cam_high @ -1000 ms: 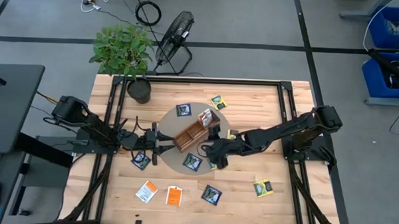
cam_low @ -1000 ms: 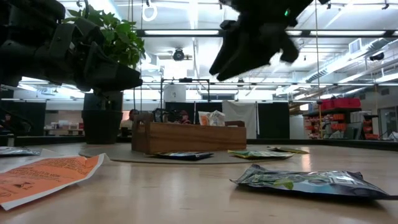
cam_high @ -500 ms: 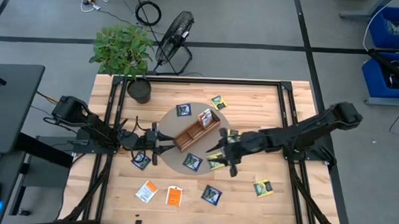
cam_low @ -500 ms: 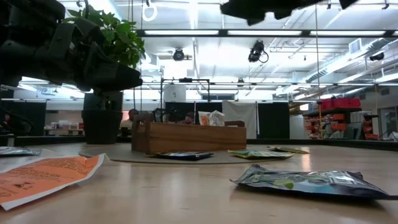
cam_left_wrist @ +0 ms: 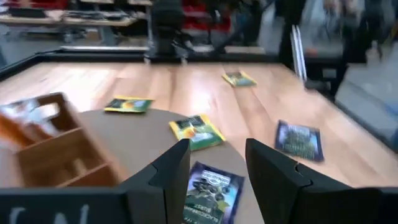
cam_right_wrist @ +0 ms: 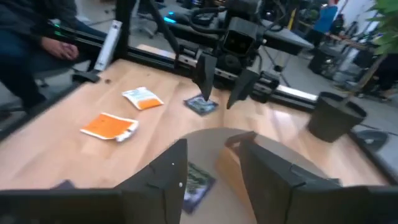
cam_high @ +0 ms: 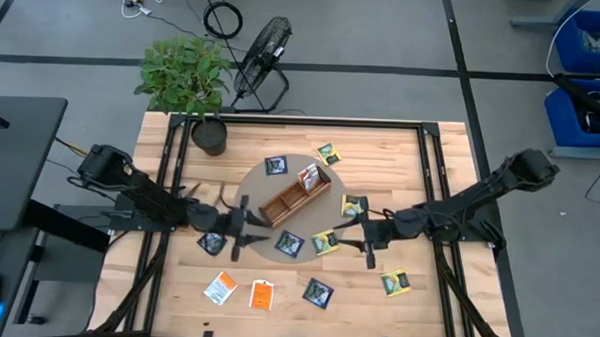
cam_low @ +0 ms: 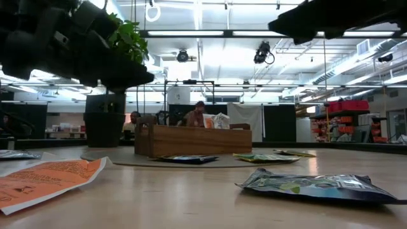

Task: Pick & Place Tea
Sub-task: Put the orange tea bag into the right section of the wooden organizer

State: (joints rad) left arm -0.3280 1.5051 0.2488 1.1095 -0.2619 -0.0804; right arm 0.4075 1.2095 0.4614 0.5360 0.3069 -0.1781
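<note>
A wooden worktop [cam_high: 381,151] seen from above carries a brown wooden compartment tray [cam_high: 295,196] on a round mat [cam_high: 255,177], with small flat tea packets [cam_high: 289,244] scattered around it: dark navy ones, yellow-green ones, and two orange-and-white ones near the front edge. Over the last second the right hand [cam_high: 360,238] has pulled back from the tray's end toward its own side of the worktop and now hangs above bare wood, just beside a yellow-green packet [cam_high: 325,242]. Its fingers are spread apart and hold nothing. Orange-and-white packets stand in the tray's far compartment, so a drop-off may just have finished. The left hand [cam_high: 240,224] has edged forward onto the mat, fingers also spread and empty, with a navy packet directly ahead. Most packets still lie loose on the worktop.
</note>
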